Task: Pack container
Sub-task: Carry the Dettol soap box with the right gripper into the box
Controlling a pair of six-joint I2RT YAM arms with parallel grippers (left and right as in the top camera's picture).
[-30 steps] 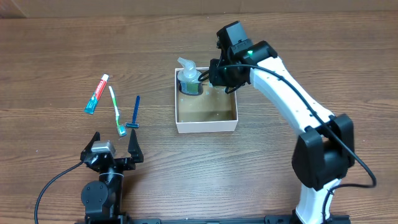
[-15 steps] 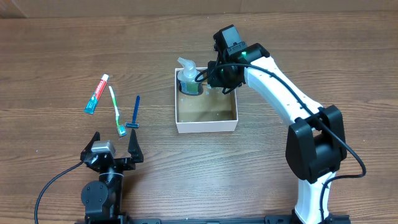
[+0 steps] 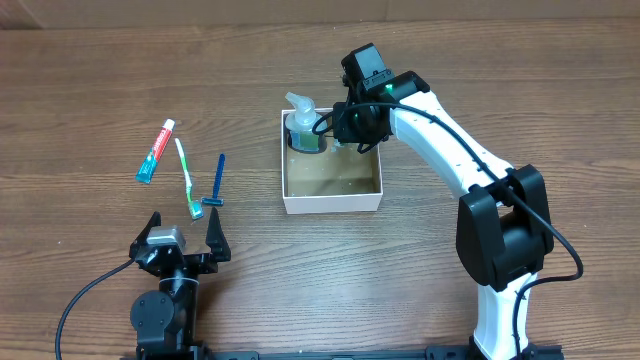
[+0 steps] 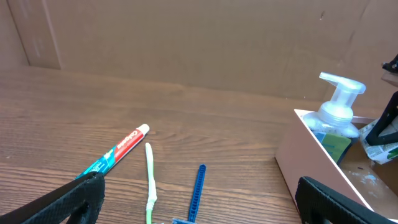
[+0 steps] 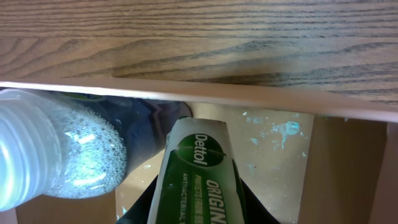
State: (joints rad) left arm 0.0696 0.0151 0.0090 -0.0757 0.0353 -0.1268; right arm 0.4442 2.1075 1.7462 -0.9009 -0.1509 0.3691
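The container (image 3: 331,204) is a shallow white box with a brown floor, at the table's middle; it also shows in the left wrist view (image 4: 311,155) and the right wrist view (image 5: 273,99). A pump bottle (image 3: 303,125) stands in its back left corner. My right gripper (image 3: 350,135) is over the box's back edge, shut on a green-and-white Dettol packet (image 5: 199,180) held just above the floor beside the bottle (image 5: 56,155). My left gripper (image 3: 180,240) is open and empty near the front left edge. A toothpaste tube (image 3: 155,152), a toothbrush (image 3: 186,178) and a blue razor (image 3: 216,183) lie on the table at left.
The toothpaste (image 4: 115,154), toothbrush (image 4: 150,180) and razor (image 4: 198,193) lie just ahead of my left gripper's fingers. A brown cardboard wall (image 4: 186,37) stands behind the table.
My right arm has moved down a little over the box with the packet. The left arm has not moved.
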